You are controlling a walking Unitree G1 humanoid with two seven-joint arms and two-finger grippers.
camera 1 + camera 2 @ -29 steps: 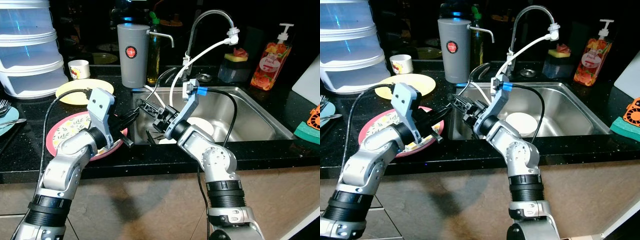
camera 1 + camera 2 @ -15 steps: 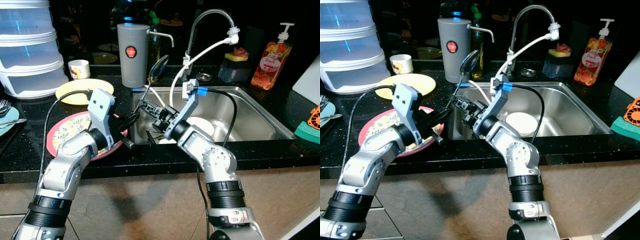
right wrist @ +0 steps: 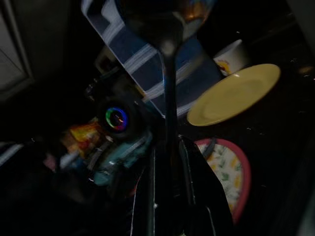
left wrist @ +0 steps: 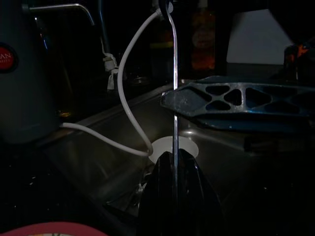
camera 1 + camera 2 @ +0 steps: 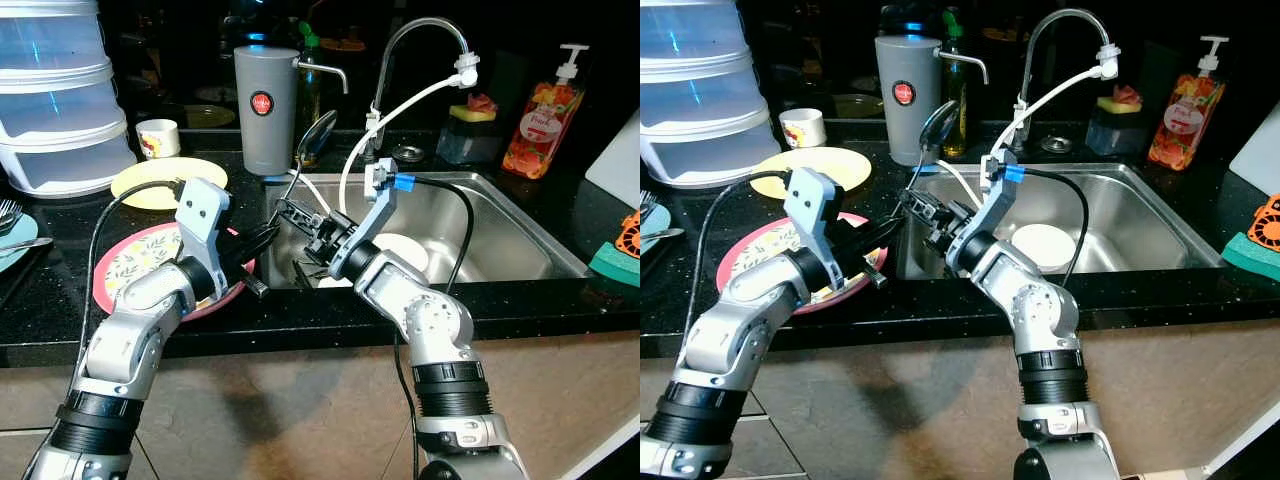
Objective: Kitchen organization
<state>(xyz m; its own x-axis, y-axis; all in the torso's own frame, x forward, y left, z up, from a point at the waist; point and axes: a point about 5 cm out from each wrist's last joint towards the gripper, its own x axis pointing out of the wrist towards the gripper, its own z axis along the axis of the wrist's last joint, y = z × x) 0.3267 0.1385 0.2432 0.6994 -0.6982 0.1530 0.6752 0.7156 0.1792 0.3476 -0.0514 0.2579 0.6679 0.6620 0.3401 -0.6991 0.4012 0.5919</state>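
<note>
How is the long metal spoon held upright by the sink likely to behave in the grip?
The spoon looks like rigid metal, so it probably won't flex. Its thin, shiny handle is pinched low by the right end effector, bowl high above, so it may pivot or slip. Dropped, it would likely survive.

head views overlook sink; wrists close-up

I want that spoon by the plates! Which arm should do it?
Probably left: the left gripper is beside the pink floral plate; the right gripper, holding the metal spoon, reaches across the steel sink.
</note>
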